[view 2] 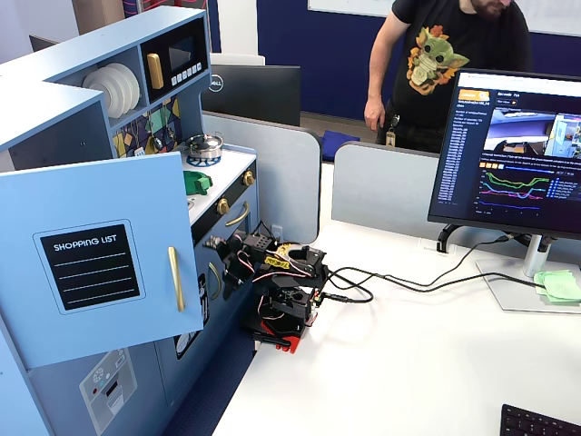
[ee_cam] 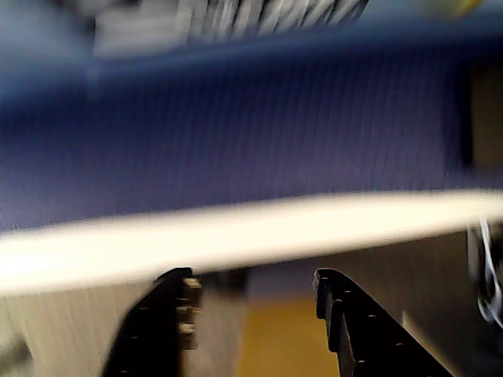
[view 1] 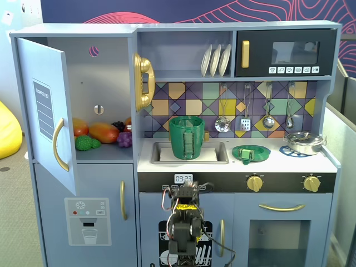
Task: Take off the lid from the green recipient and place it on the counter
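1 lid [view 1: 251,152], wrist view blind

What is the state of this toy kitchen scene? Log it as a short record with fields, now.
lid: round flat green plastic lid lies on the pale counter, right of the sink
recipient: tall green plastic bucket stands upright in the sink, open-topped
pot: silver metal pot at the counter's right end
gripper: gripper open, empty, low in front of the kitchen, below the counter
cupboard door: blue door swung open, toy fruit on the shelf behind
task: lid already off
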